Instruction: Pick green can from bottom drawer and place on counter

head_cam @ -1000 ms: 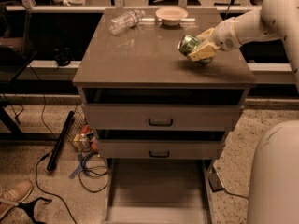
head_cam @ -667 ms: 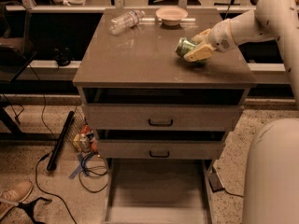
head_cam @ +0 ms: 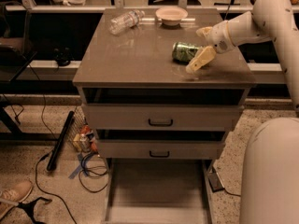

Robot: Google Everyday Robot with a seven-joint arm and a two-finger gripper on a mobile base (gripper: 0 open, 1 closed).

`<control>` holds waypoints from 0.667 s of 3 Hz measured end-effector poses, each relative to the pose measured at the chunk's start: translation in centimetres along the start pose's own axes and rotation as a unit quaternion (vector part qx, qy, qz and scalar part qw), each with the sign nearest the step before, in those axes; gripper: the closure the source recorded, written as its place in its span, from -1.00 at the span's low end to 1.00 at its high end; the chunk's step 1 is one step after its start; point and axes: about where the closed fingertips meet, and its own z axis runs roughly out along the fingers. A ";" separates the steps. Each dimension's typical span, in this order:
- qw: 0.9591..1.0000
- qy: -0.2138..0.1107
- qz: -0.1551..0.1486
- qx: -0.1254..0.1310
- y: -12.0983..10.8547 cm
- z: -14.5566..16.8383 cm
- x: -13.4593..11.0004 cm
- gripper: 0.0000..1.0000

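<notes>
The green can (head_cam: 184,51) lies on its side on the counter (head_cam: 140,59), right of the middle. My gripper (head_cam: 202,45) is open at the can's right end. One finger (head_cam: 200,59) reaches down beside the can and the other finger (head_cam: 204,31) stands apart behind it. The bottom drawer (head_cam: 158,190) is pulled out below the two upper drawers, and its floor shows nothing in it.
A clear plastic bottle (head_cam: 125,21) lies at the counter's back left and a pale bowl (head_cam: 171,15) stands at the back middle. My white base (head_cam: 271,171) fills the lower right. Cables (head_cam: 88,167), a black bar (head_cam: 60,141) and a shoe (head_cam: 14,196) lie on the floor at left.
The gripper was partly open around the green can just above the counter. Now its fingers are spread and the can lies on its side on the counter.
</notes>
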 end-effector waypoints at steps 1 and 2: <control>0.999 -0.012 0.000 0.045 -0.7 -4.7 0.5 -1.00; 0.994 -0.021 0.008 0.108 0.0 -11.1 1.8 -1.00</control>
